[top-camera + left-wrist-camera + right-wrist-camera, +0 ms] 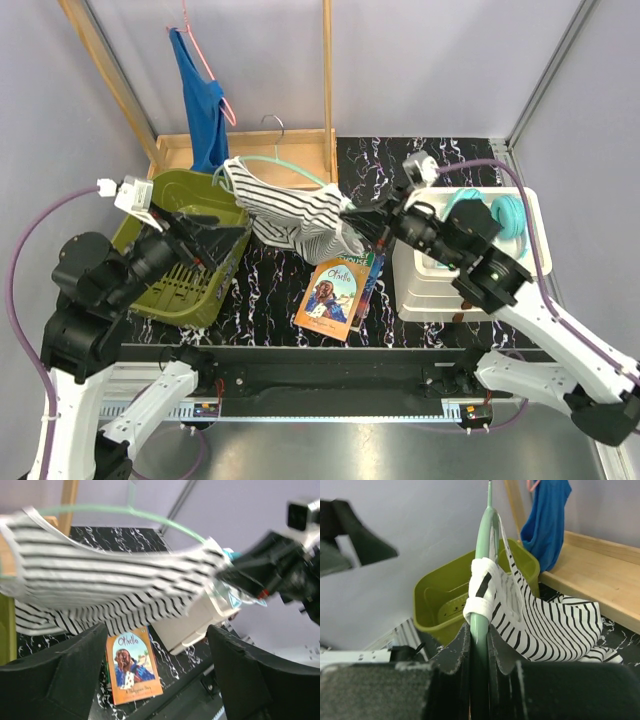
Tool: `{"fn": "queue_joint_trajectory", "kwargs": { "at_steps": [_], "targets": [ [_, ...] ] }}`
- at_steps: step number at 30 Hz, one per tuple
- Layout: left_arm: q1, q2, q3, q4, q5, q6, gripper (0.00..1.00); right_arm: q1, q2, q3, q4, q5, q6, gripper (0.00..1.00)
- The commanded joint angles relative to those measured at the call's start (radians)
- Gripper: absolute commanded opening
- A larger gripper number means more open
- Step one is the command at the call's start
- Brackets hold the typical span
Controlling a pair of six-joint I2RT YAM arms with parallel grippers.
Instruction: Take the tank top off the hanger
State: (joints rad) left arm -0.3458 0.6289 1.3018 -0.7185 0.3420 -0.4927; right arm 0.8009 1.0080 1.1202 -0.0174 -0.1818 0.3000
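A black-and-white striped tank top (290,212) hangs on a mint green hanger (290,165) held above the table. My right gripper (352,215) is shut on the hanger's right end (481,630), with the top's strap (482,587) bunched just above the fingers. My left gripper (225,222) is open and empty at the top's left side, over the basket. In the left wrist view the striped top (100,585) spreads just beyond the open fingers (55,675).
An olive green basket (170,290) stands at the left. A blue top (203,100) hangs on a pink hanger (215,75) from a wooden rack (325,70) at the back. An Othello book (333,298) lies mid-table. A white bin (425,285) with coiled teal cord (505,215) stands right.
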Motion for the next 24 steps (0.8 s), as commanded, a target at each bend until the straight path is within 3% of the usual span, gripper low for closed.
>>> {"fn": "queue_joint_trajectory", "kwargs": {
  "at_steps": [1,13,20,23,24],
  "targets": [
    [-0.004,0.072,0.070,0.056,-0.115,0.046,0.81,0.007,-0.153,-0.045,0.083,-0.088,0.018,0.00],
    [-0.004,0.256,0.145,0.086,-0.199,0.023,0.63,0.006,-0.292,-0.171,0.083,-0.111,0.018,0.00],
    [-0.004,0.259,0.077,0.113,-0.216,0.022,0.59,0.007,-0.321,-0.200,0.088,-0.108,0.011,0.00],
    [-0.005,0.243,0.048,0.152,-0.187,0.035,0.62,0.007,-0.325,-0.211,0.086,-0.108,0.007,0.00],
    [-0.004,0.221,0.033,0.216,-0.111,0.064,0.72,0.007,-0.325,-0.212,0.085,-0.104,0.007,0.00]
  ]
}}
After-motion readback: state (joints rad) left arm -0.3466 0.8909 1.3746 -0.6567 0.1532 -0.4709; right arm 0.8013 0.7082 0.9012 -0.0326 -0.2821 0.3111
